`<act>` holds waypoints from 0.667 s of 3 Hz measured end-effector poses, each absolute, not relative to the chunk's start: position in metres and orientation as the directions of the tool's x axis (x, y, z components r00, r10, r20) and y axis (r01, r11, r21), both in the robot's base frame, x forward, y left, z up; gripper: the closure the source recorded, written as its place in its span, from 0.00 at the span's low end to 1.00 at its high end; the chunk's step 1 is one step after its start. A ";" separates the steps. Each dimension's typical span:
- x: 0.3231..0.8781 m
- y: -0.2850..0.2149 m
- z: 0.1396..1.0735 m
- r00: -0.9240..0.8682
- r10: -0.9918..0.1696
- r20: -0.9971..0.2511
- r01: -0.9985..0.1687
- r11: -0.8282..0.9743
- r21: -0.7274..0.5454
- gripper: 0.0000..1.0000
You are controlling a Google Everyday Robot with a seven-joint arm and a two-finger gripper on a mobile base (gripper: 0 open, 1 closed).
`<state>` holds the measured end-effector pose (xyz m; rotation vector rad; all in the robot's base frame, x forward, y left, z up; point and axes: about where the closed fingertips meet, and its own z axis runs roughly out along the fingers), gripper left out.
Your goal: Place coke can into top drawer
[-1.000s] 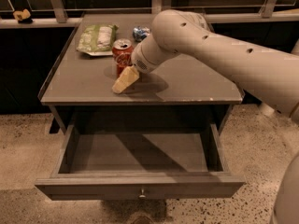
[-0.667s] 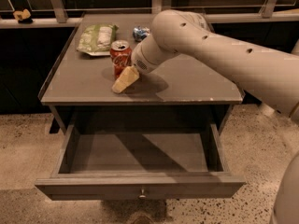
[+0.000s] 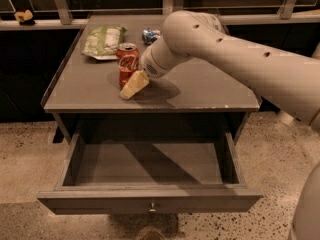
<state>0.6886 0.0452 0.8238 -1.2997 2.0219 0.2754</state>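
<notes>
The coke can (image 3: 128, 63) stands upright on the left half of the table top (image 3: 200, 91), red with white script and a silver top. My gripper (image 3: 132, 85) is low over the table, right up against the can's near right side, and its cream tip overlaps the can's base. The arm reaches in from the right. Below the table top, the top drawer (image 3: 150, 201) is pulled fully out toward the camera. Its front panel carries a small knob (image 3: 152, 207).
A green snack bag (image 3: 104, 41) lies at the table's back left. A blue-and-silver can (image 3: 150, 35) lies on its side behind the arm. A ledge with railing posts runs behind the table, with a small object (image 3: 23, 16) at its far left. Speckled floor surrounds the drawer.
The coke can has shifted very slightly to the left. The arm and gripper have stayed nearly in place beside it. The drawer has stayed open.
</notes>
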 end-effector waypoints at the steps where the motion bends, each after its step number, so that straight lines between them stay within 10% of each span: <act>1: 0.689 0.045 0.829 -0.245 -0.711 -0.660 -0.861 0.472 -0.189 1.00; 2: 0.686 0.050 0.831 -0.235 -0.717 -0.656 -0.868 0.459 -0.190 1.00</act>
